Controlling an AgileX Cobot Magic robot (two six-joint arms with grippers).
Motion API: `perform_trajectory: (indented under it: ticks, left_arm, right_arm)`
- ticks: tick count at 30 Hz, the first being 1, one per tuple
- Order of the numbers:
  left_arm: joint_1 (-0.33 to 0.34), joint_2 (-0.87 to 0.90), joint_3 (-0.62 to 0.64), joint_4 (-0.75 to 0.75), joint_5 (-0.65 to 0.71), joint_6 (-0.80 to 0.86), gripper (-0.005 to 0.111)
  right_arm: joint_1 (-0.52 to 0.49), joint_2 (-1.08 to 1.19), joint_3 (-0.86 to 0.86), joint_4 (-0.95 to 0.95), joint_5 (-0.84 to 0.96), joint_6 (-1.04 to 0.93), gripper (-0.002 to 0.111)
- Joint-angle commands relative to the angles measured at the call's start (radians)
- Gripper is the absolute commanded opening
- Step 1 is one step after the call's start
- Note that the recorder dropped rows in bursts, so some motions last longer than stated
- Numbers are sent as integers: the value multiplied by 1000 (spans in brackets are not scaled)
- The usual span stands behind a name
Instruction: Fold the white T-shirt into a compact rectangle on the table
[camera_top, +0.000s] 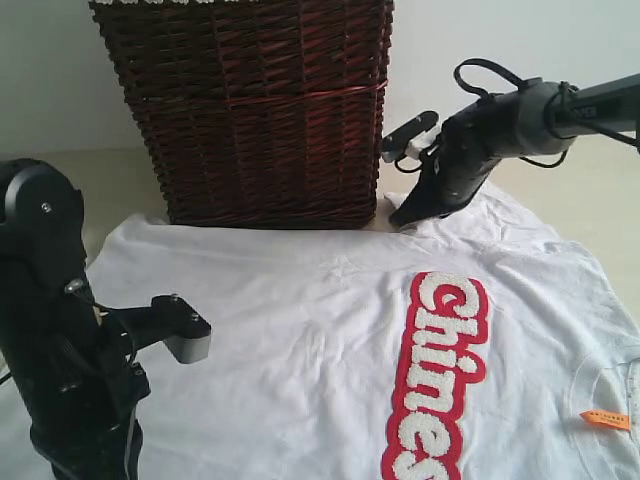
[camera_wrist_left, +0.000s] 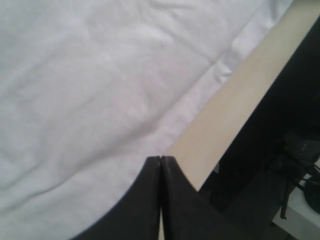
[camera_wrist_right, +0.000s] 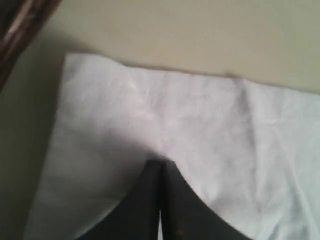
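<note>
The fingers of the left gripper (camera_wrist_left: 160, 159) are pressed together with no gap between them. Their tips sit at the hem of the white T-shirt (camera_top: 300, 340), just where the cloth meets the bare table (camera_wrist_left: 235, 100). I cannot tell whether any cloth is caught between them. The fingers of the right gripper (camera_wrist_right: 161, 162) are pressed together too, with the tips down on a corner of the shirt, near the wicker basket (camera_top: 250, 110). Here also it is not clear if they pinch cloth. The shirt lies spread flat on the table, front side up, and its far edge reaches the foot of the basket. A red band (camera_top: 440, 370) with fuzzy white letters runs over the chest. A small orange tag (camera_top: 606, 419) shows at the neck.
</note>
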Motion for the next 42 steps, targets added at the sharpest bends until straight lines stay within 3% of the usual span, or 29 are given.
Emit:
perform_trajectory:
  ticks: [1,8,11,14,17,20,26,30,36,39,42]
  left_arm:
    - [-7,1,-5,5,-1,-7,0]
    - [-7,1,-5,100,-154,-7,0]
    - [-5,1,-5,220,-305,-32,0]
    - [-3,5,-15,404,-430,-151,0]
    - [63,44,-92,487,-363,-174,0]
    - [136,87,-129,504,-297,7,0]
    - [146,100,-118,495,-326,35,0]
    - [144,100,-116,473,-354,48,0]
    - [144,100,-116,464,-356,48,0]
    - [144,100,-116,464,-356,48,0]
    - [144,100,-116,464,-356,48,0]
  right_arm:
    - [-26,66,-106,-72,166,95,0]
    - [-25,-93,-129,163,172,-22,0]
    - [-25,-184,-119,198,356,-59,0]
    - [-25,-322,47,202,410,-85,0]
    - [-25,-479,245,252,472,-151,0]
    - [-25,-578,393,385,731,-402,0]
    - [-25,-647,670,224,731,-426,0]
    - [-25,-651,824,18,610,-397,0]
    - [-25,-627,951,-69,186,-395,0]
    - [-25,-589,962,-95,130,-392,0]
    - [-28,-543,962,-242,130,-313,0]
